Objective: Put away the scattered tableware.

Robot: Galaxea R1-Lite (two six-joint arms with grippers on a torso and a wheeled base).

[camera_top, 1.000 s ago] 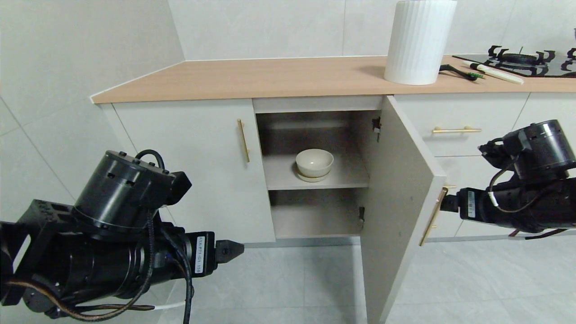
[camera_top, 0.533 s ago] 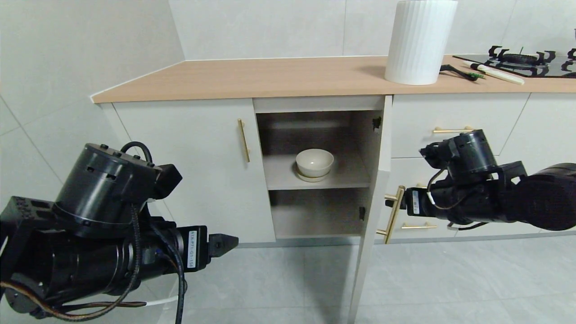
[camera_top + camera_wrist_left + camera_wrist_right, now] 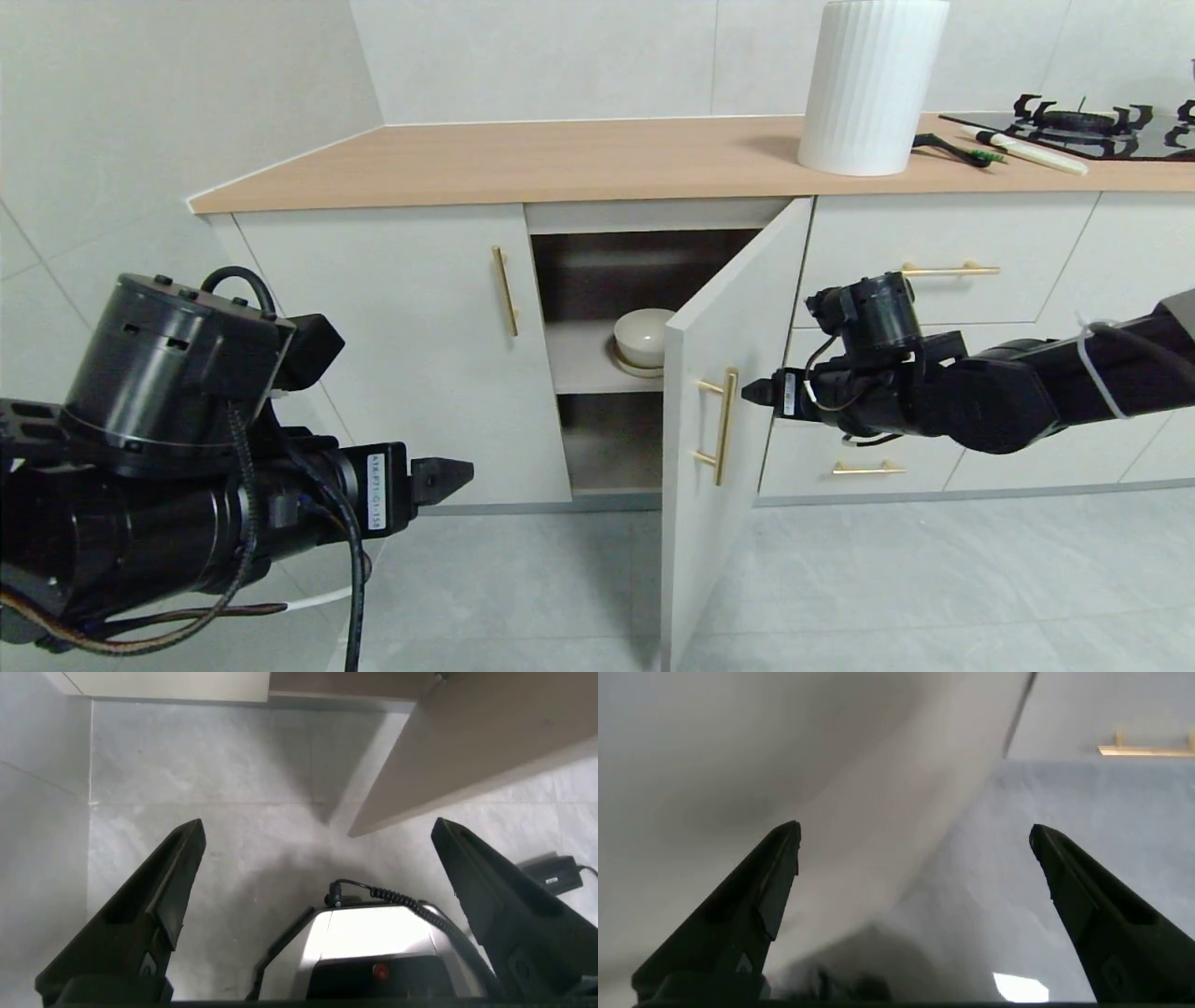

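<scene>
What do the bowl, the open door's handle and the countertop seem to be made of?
Bowl: probably glazed ceramic, cream and smooth with a soft sheen. Handle: likely brushed metal, gold tone. Countertop: wood or wood-look laminate, tan and matte; which one cannot be told.
</scene>
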